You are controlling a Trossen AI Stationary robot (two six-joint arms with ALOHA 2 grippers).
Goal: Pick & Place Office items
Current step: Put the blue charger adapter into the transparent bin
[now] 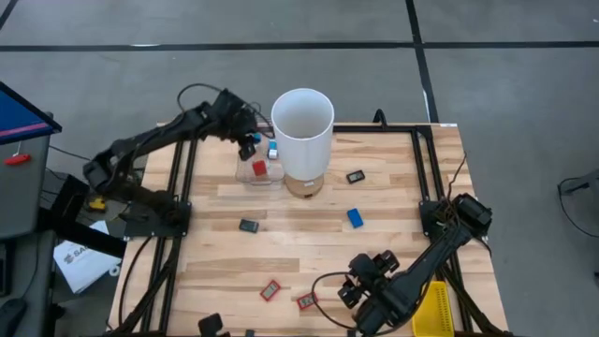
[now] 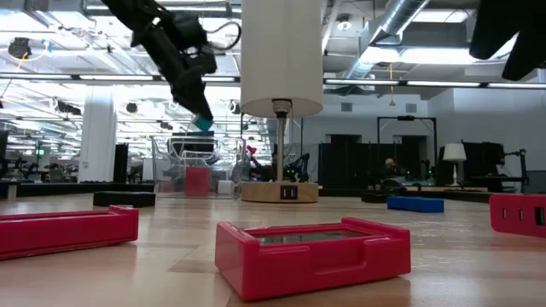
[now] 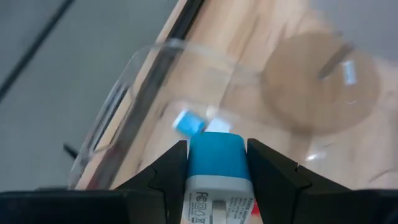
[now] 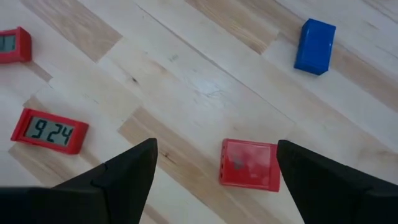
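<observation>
My left gripper (image 1: 251,142) hangs over a clear plastic box (image 1: 259,168) beside the tall white cylinder (image 1: 302,126), shut on a small blue-capped white piece (image 3: 216,163). The same piece shows teal at the fingertips in the low view (image 2: 203,124). A red piece (image 1: 259,168) and a blue piece (image 3: 188,123) lie inside the box. My right gripper (image 4: 216,152) is open above the table's near right part, over a red block (image 4: 250,163). A red clock piece (image 4: 50,130) and a blue block (image 4: 315,37) lie flat nearby. My left gripper pinches the blue-capped piece between its two fingers (image 3: 171,171), which lie on its two sides. The blue end (image 3: 216,149) sticks out past the fingertips. The fingers slant down from above, and the piece is lifted clear above the clear box.
More pieces lie scattered on the wood: two black ones (image 1: 356,176) (image 1: 248,225), a blue one (image 1: 355,217) and two red ones (image 1: 270,290) (image 1: 306,300). A yellow mesh basket (image 1: 432,309) sits at the near right corner. The cylinder stands on a round wooden base (image 1: 304,184).
</observation>
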